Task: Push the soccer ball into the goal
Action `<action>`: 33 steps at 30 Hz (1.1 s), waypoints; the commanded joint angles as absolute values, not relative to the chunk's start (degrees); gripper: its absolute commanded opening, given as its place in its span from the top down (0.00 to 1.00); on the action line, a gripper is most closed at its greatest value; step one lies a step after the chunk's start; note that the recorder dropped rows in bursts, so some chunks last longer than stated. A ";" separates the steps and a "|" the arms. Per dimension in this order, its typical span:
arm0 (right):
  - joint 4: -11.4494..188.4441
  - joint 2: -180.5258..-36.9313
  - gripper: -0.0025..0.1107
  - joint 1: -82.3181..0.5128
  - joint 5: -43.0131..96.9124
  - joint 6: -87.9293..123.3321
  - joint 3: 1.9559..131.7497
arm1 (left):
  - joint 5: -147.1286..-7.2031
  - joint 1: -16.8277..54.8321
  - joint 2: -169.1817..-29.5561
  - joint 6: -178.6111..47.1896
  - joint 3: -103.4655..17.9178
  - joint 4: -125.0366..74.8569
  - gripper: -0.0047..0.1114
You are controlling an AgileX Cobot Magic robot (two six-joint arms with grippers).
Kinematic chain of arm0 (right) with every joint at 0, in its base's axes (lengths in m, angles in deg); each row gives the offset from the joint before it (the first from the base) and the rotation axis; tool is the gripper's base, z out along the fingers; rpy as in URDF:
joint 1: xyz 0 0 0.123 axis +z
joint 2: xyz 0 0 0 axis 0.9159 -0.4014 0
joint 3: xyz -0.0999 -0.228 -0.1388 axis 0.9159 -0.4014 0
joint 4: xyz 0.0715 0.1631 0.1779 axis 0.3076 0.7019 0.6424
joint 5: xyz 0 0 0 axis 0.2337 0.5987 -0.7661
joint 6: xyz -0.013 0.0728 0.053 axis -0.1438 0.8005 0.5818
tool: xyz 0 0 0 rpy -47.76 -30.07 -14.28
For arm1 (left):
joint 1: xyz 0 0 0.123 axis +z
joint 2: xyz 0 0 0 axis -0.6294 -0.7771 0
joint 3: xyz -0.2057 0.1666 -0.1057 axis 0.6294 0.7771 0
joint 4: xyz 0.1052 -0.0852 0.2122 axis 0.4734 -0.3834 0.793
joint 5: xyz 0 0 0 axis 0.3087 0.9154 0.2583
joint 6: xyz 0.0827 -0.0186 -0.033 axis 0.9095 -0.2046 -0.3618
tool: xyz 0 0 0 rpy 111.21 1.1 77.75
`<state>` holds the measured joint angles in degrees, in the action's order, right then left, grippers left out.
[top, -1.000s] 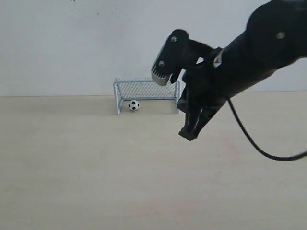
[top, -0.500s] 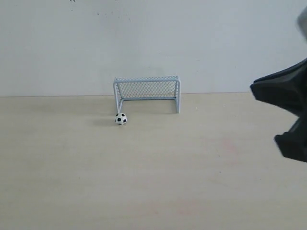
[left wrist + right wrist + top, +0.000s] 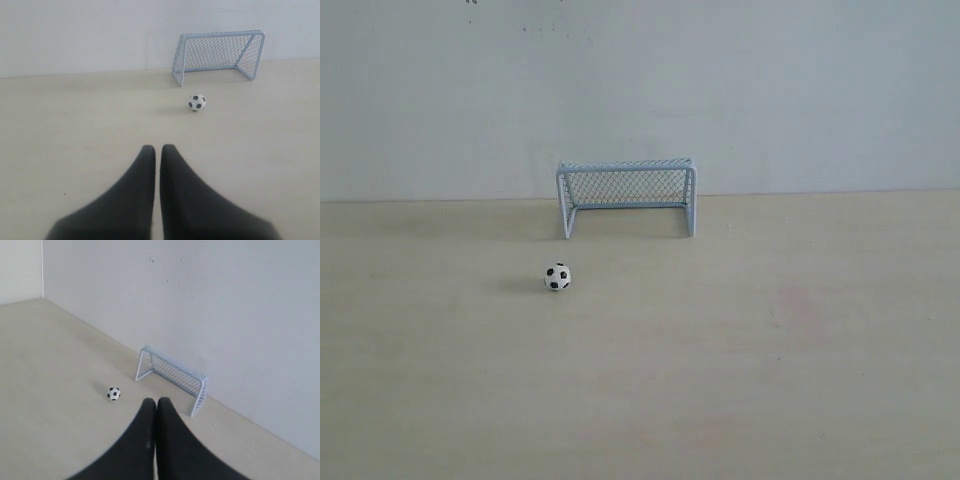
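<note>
The soccer ball (image 3: 557, 277) lies on the pale table outside the goal (image 3: 627, 195), a little in front of its left post. It also shows as the ball (image 3: 197, 102) and the ball (image 3: 113, 393) in the wrist views, with the goal (image 3: 218, 54) and the goal (image 3: 175, 377) behind it. No arm appears in the exterior view. My left gripper (image 3: 158, 148) is shut and holds nothing, well short of the ball. My right gripper (image 3: 156, 401) is shut and holds nothing, raised off to the goal's right side.
A plain white wall (image 3: 640, 90) stands right behind the goal. The pale wooden tabletop (image 3: 740, 370) stretches around the ball and goal with nothing else on it.
The ball has rolled out of the goal mouth toward the front and slightly left. The right arm, which filled the exterior view a second ago, has pulled away to the right and left it.
</note>
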<state>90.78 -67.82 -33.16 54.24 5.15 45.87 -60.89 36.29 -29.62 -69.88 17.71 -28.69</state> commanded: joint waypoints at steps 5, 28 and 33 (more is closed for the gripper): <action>90.91 -64.19 0.98 -36.45 50.55 4.84 44.75 | -60.94 36.55 -29.56 -69.67 17.92 -29.10 0.92; 107.07 -39.37 0.98 -64.43 26.59 -5.18 1.96 | -60.81 36.55 -29.56 -69.67 17.92 -29.10 0.92; 107.18 -36.93 0.98 -64.43 40.62 -8.73 1.96 | -60.81 36.55 -29.56 -69.67 17.92 -29.10 0.92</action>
<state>107.35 -37.40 -64.04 36.98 -7.88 2.22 -60.81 36.29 -29.62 -69.88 17.71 -28.69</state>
